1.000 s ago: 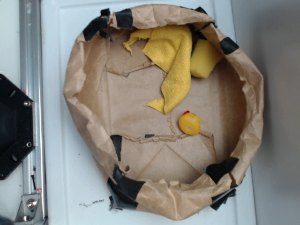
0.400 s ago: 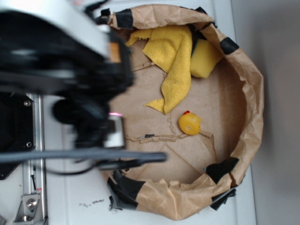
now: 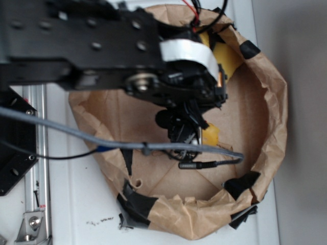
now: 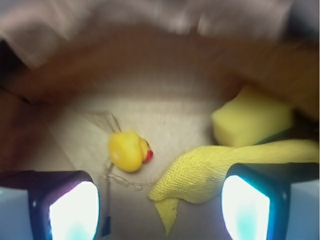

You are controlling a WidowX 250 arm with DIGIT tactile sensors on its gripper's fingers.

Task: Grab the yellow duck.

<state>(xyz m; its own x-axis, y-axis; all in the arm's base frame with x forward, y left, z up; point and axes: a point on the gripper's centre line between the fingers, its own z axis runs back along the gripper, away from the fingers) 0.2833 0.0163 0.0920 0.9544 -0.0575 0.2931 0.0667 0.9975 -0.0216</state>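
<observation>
My arm hung across the brown paper basin [image 3: 265, 102], black links and brackets covering most of its left and upper part in the exterior view. A grey cable [image 3: 102, 144] ran across the frame beneath the arm and curled back near the basin's middle.

My gripper [image 4: 160, 205] was spread wide, nothing between the fingers. In the wrist view the two fingertips [image 4: 72, 207] sat at the bottom corners of the frame, glowing pale and blurred, with open cardboard floor between them.

The yellow duck [image 4: 127, 151] sat on the basin floor ahead of the gripper, nearer the left finger, its small red beak pointing toward the yellow cloth [image 4: 200, 172]. Duck and fingers were apart, no contact. In the exterior view only a sliver of the duck [image 3: 211, 136] peeked out just right of the gripper's dark body.

The cloth lay just beside the duck, its pointed corner reaching down between the fingers and its far end running behind the right finger. Beyond it stood the yellow sponge block [image 4: 252, 121], against the basin wall. The wrist view was soft with blur, so finer detail on the paper wall was lost. Black tape patches [image 3: 240, 184] marked the basin rim.
</observation>
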